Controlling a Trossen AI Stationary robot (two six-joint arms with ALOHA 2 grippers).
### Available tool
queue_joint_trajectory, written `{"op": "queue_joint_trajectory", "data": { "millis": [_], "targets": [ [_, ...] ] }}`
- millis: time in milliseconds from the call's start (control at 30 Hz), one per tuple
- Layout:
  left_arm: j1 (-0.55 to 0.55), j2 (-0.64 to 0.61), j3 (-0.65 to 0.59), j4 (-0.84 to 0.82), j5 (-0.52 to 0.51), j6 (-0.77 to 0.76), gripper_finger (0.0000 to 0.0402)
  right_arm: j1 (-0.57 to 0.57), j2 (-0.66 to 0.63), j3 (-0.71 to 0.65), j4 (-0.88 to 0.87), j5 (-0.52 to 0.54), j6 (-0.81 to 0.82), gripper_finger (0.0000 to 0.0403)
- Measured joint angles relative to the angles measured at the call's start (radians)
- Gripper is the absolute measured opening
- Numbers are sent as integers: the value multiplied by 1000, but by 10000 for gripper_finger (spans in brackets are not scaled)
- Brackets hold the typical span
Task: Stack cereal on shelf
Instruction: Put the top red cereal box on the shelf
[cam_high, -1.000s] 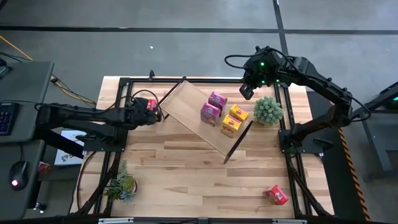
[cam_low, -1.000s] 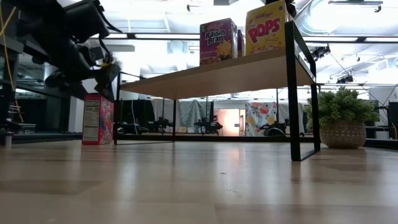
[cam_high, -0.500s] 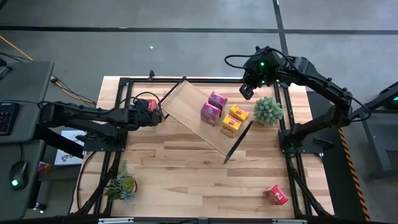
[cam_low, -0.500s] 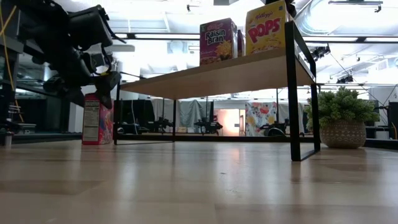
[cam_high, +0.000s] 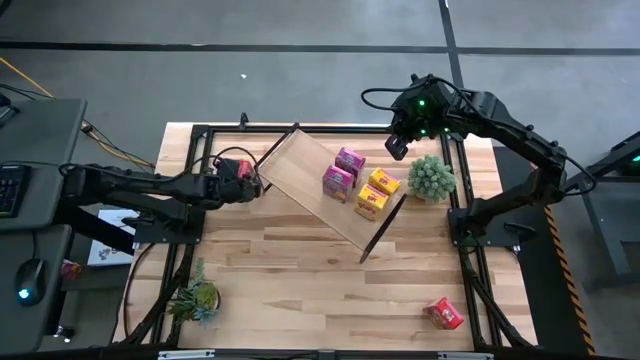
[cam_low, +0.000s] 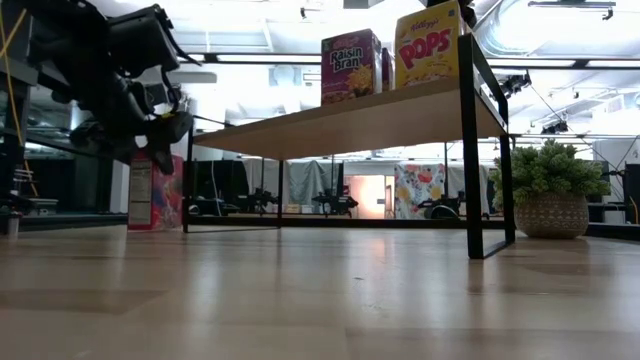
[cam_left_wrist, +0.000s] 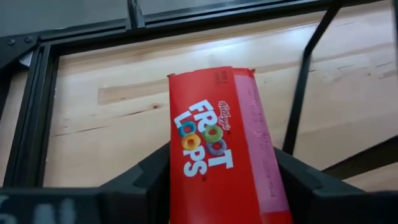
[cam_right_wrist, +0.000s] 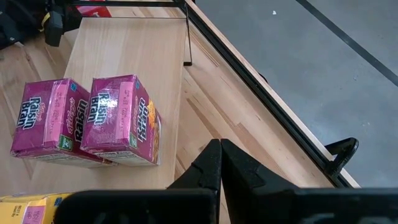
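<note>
A red Froot Loops cereal box (cam_left_wrist: 214, 146) stands at the table's far left, just left of the shelf (cam_high: 305, 170). It also shows in the low view (cam_low: 152, 195). My left gripper (cam_high: 240, 184) is closing on it. The light-wood shelf lies slantwise across the far middle and carries two magenta Raisin Bran boxes (cam_high: 344, 171) and two yellow boxes (cam_high: 376, 193). My right gripper (cam_high: 398, 148) is shut and empty, hovering above the shelf's far right side. Another red box (cam_high: 443, 313) lies on the table at the near right. My left gripper has the red box between its two fingers, one on each broad side (cam_left_wrist: 267, 168), around the box's upper part (cam_low: 158, 165). The fingers slant down from the table's left. The box stays upright, with its bottom at the table's surface; whether it is lifted I cannot tell.
A potted plant (cam_high: 430, 178) stands right of the shelf, and another plant (cam_high: 195, 298) lies at the near left. The shelf's dark end frame (cam_low: 470, 150) rises between the boxes and the plant. Black frame rails (cam_high: 190, 200) run along the table's sides.
My left gripper has partly closed on the red box, its fingers standing around the box's upper part. The box has shifted a little toward the table's left and stays upright.
</note>
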Motion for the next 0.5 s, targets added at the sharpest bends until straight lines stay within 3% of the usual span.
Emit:
{"op": "queue_joint_trajectory", "data": {
  "millis": [300,500],
  "targets": [
    [-11,-160,0,-76,130,108,164,0,0,0,6,0,1,0],
    [-40,-294,0,-227,322,110,163,0,0,0,6,0,2,0]
  ]
}}
